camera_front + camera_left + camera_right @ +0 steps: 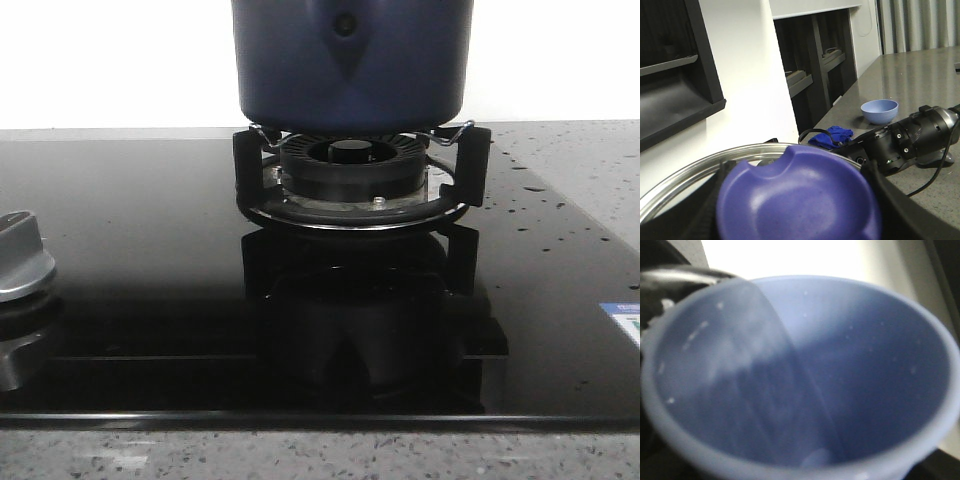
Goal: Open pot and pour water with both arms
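Note:
The dark navy pot point(350, 60) stands on the black burner ring point(350, 165) at the back middle; its top is cut off by the front view. In the left wrist view my left gripper point(800, 210) is shut on the blue knob point(800, 195) of a steel-rimmed lid point(685, 175), with a dark finger point(890, 200) on each side. In the right wrist view a light blue cup point(865, 355) fills the picture, tilted, with water point(730, 390) inside; it hides the right gripper's fingers. The right arm point(910, 140) shows in the left wrist view.
A silver stove knob point(20, 255) sits at the left of the black glass hob point(150, 220). Metal pot supports point(470, 165) ring the burner. A blue bowl point(880, 110) and a blue cloth point(832, 136) lie on the grey counter. Dark shelves stand behind.

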Robot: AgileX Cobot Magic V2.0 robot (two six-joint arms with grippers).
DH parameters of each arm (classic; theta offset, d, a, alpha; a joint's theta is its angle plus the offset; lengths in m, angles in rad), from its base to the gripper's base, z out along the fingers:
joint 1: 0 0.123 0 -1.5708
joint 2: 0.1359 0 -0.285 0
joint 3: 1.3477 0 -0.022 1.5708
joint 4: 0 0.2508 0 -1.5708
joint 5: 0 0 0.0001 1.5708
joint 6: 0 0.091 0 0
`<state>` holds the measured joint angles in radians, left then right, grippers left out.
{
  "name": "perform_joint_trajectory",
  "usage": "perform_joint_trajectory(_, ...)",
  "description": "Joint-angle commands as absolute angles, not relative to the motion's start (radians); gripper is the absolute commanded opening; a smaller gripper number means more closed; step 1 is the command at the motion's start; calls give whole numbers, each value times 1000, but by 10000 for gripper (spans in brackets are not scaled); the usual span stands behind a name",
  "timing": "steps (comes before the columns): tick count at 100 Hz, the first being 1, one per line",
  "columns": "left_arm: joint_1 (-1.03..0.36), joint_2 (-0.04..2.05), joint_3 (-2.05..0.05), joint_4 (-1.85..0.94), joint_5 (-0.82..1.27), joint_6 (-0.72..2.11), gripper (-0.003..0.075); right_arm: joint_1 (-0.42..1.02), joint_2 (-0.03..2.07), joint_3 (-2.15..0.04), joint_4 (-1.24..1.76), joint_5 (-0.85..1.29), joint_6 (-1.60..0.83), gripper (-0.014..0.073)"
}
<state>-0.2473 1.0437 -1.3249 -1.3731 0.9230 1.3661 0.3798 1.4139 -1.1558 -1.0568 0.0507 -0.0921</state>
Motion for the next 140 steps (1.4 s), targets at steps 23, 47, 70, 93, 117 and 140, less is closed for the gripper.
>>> perform_joint_trajectory(23,-243,1025,-1351,-1461,880,1357,209,379,1377,-1212,-1222,52,-94,134)
perform_joint_trajectory(47,-243,1025,-1351,-1461,880,1357,209,379,1377,-1231,-1376,104,-94,134)
perform_joint_trajectory(70,-243,1025,-1351,-1461,880,1357,209,379,1377,-1231,-1658,130,-94,134)
perform_joint_trajectory(93,-243,1025,-1351,-1435,880,1357,209,379,1375,-1231,-1877,149,-94,134)
perform_joint_trajectory(117,-243,1025,-1351,-1435,880,1357,209,381,1375,-1283,-1883,159,-94,134)
perform_joint_trajectory(140,-243,1025,-1351,-1433,880,1357,209,381,1375,-1321,-1883,159,-94,134)
